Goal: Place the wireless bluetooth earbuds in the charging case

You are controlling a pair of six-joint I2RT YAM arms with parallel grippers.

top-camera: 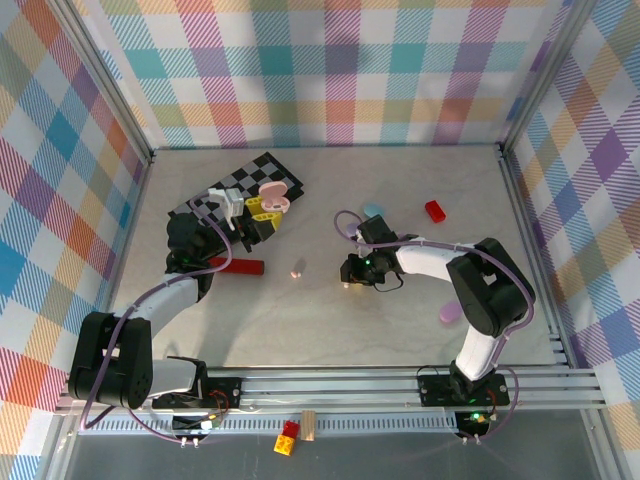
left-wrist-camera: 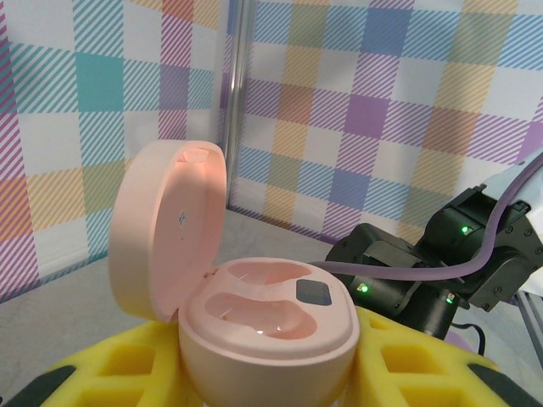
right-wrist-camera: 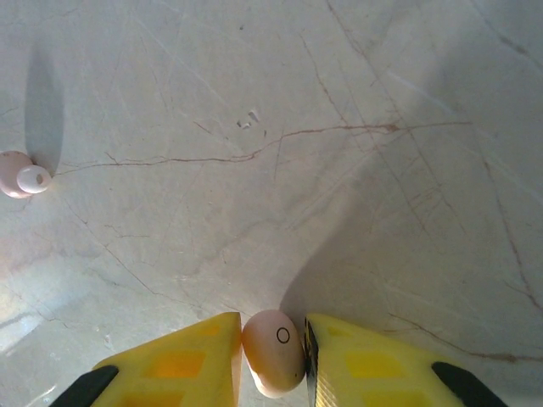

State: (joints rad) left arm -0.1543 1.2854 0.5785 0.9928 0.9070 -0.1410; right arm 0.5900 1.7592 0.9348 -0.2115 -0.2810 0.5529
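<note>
My left claw (top-camera: 262,208) grips the open, empty case (left-wrist-camera: 265,326); my right claw (right-wrist-camera: 273,373) pinches one earbud (right-wrist-camera: 270,346), none inserted yet.

Two tiny pink plastic earbuds (right-wrist-camera: 273,352). One open pink oval case (left-wrist-camera: 267,326), one light-blue oval case (top-camera: 374,210), one lilac oval case (top-camera: 450,313). Two red blocks (top-camera: 435,210).

Mat (top-camera: 250,172) sits back-left on tabletop (top-camera: 400,345). Left tool (top-camera: 262,208) over mat's near edge, open case (left-wrist-camera: 267,339) in it, lid up. Bar (top-camera: 238,266) in front of that, loose bud (top-camera: 297,270) near bar's right end. Right tool (right-wrist-camera: 273,349) right of loose bud, down at tabletop, held bud (right-wrist-camera: 270,363) between fingers. Second case (top-camera: 373,210) behind right tool, block (top-camera: 435,210) right of it. Third case (top-camera: 450,313) further front, right of right tool.
</note>
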